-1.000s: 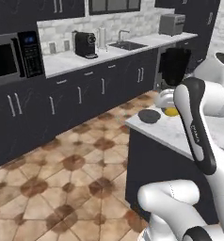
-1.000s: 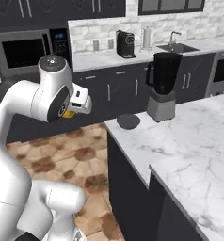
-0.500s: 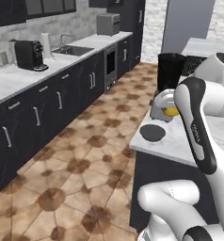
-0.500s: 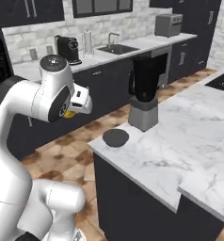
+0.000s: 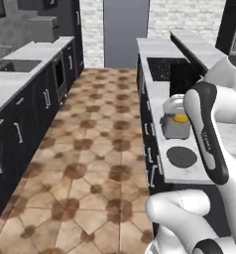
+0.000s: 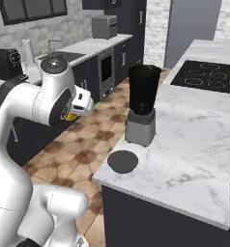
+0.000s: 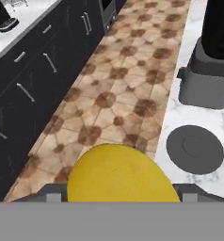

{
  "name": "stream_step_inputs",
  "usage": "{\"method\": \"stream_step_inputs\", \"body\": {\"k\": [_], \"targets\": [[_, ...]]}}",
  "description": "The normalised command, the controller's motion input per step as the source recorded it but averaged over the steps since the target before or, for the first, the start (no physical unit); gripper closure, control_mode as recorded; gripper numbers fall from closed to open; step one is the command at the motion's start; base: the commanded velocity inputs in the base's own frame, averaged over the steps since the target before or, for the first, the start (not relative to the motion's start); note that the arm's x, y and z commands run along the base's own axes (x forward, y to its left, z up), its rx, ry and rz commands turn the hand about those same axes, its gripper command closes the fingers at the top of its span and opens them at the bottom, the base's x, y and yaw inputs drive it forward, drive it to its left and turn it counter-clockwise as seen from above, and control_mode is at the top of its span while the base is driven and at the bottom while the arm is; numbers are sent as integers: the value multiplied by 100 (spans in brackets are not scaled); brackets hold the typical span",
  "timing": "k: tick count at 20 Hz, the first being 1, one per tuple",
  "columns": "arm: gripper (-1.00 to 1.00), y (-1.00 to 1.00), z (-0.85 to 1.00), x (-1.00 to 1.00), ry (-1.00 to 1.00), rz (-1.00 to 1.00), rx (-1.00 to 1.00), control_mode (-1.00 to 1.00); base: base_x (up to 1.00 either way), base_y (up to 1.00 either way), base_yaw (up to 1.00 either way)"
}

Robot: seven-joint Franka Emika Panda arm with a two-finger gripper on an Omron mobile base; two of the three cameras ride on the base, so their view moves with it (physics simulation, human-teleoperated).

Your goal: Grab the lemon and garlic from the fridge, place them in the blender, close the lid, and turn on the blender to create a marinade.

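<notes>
Near the left edge of the marble counter (image 6: pixel 194 159), the end effector (image 7: pixel 121 188) hangs over the tiled floor (image 5: pixel 90 149) with the lemon (image 7: pixel 121 176) between its fingers. In the hand view the yellow fruit swells up right at the bottom, so the jaws stand wide around it and appear to grip it; the fingertips themselves are hidden by the fruit. In the right base view a sliver of yellow shows just under the white wrist block, left of the counter.

The blender (image 6: pixel 143 103) stands on the counter near its left edge, dark jar upright on the grey base, mouth uncovered. The lid (image 6: pixel 122 161) lies flat on the marble just nearer than the base, apart from it. Further along the counter is a black cooktop (image 6: pixel 201 75).

The relation that matters: the jar's mouth lies to the right of the end effector and somewhat farther off, and by my reading about level with or above the held fruit. The jar's long axis is vertical, so the lemon has to arrive over the open top and go in from above. I judge that a rise and a reach rightward come first.
</notes>
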Motion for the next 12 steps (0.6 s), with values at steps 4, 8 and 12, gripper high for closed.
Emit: {"method": "stream_step_inputs", "body": {"k": [4, 8, 12], "targets": [[100, 0, 0, 0, 0, 0, 0, 100, 97, 92, -66], [100, 0, 0, 0, 0, 0, 0, 100, 85, 88, -69], [100, 0, 0, 0, 0, 0, 0, 100, 37, 59, -81]]}}
